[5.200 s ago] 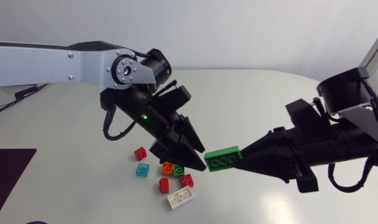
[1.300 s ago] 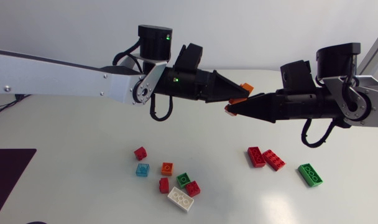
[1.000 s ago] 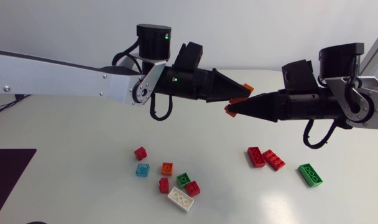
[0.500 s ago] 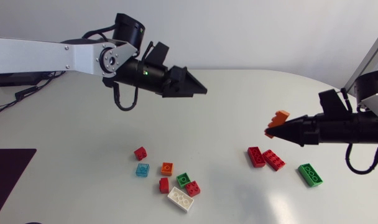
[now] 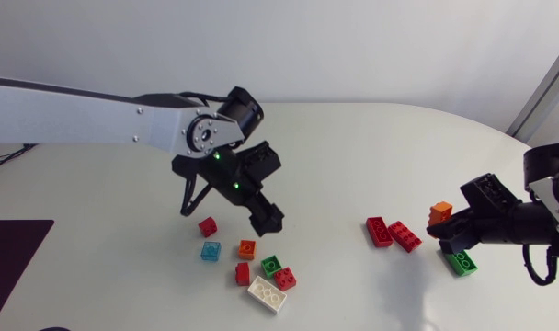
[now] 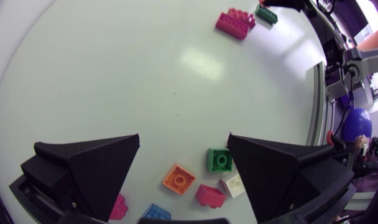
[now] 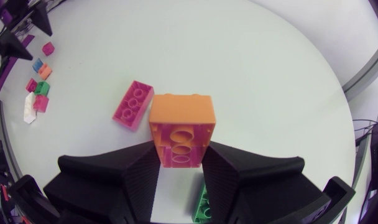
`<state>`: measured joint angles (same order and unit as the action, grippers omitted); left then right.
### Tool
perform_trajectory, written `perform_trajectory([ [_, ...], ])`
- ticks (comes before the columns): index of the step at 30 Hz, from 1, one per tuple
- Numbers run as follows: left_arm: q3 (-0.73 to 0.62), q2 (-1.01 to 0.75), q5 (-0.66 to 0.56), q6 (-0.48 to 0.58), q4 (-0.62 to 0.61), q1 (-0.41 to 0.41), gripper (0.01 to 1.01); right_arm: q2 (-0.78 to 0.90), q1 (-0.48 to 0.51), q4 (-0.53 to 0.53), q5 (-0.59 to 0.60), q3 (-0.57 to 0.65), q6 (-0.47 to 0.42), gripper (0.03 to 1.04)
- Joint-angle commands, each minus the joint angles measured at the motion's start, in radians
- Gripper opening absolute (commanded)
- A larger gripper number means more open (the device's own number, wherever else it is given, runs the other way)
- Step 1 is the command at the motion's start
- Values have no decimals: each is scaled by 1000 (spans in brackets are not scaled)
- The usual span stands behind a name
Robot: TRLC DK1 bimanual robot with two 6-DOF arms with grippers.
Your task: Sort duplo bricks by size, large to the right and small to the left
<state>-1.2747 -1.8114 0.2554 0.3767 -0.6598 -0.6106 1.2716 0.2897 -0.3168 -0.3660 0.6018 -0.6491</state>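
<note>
Right tool: the right tool (image 7: 179, 163) is clamped on an orange plastic brick (image 7: 181, 124). A black wedge finger presses against each of the brick's two sides, and the brick juts out past the fingertips.
Orange brick: it is carried over the right side of the white tabletop (image 5: 353, 156). It does not touch the surface.
Under the right tool: a green long plastic brick (image 5: 462, 264) lies flat. One end shows between the finger bases in the right wrist view.
Beside the right tool: a pair of red long plastic bricks (image 5: 381, 232) lies flat, side by side and touching. The pair is near the orange brick, on its side toward the tabletop's middle, and apart from it.
Left tool: the left tool (image 6: 183, 138) has its fingers spread wide. It hangs over a cluster of small bricks left of the tabletop's middle.
Between the left fingers, lower down: a small orange square brick (image 6: 179, 179) and a small green square brick (image 6: 219, 160) sit near each other but apart.
Next to the green one: a small red brick (image 6: 210, 195) lies just beside a white long brick (image 6: 234, 185).
Cluster's outer side: a small light-blue brick (image 5: 211, 251) sits just beside the orange square one. Two more small red pieces (image 5: 207, 226) lie near it.
Spacing: the cluster lies well apart from the red pair and the green long brick.
</note>
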Motion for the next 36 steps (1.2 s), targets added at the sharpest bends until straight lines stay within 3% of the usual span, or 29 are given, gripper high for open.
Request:
perform_trajectory([
  [1, 78, 66, -33, 64, -26, -34, 989, 74, 11, 12, 36, -7, -21, 180],
  [3, 126, 110, -58, 93, -35, -63, 987, 120, 8, 10, 61, -4, -24, 187],
  [8, 250, 248, -54, 286, -87, -103, 984, 183, -9, 16, 88, 0, -27, 230],
  [10, 298, 323, -31, 358, -77, -113, 984, 198, -14, 15, 88, 6, -26, 416],
  [14, 368, 362, -31, 502, -64, -135, 969, 207, -34, -1, 108, 21, -21, 884],
  [16, 382, 331, -31, 551, -64, -135, 959, 201, -44, -13, 114, 26, -18, 954],
  [22, 391, 216, -33, 631, -8, -132, 948, 120, -70, -53, 114, 33, 6, 974],
  [27, 373, 133, -39, 650, 29, -133, 836, 55, -96, -88, 114, 30, 14, 982],
  [36, 354, 53, -39, 650, 63, -181, 433, 14, -95, -108, 114, 29, 5, 982],
])
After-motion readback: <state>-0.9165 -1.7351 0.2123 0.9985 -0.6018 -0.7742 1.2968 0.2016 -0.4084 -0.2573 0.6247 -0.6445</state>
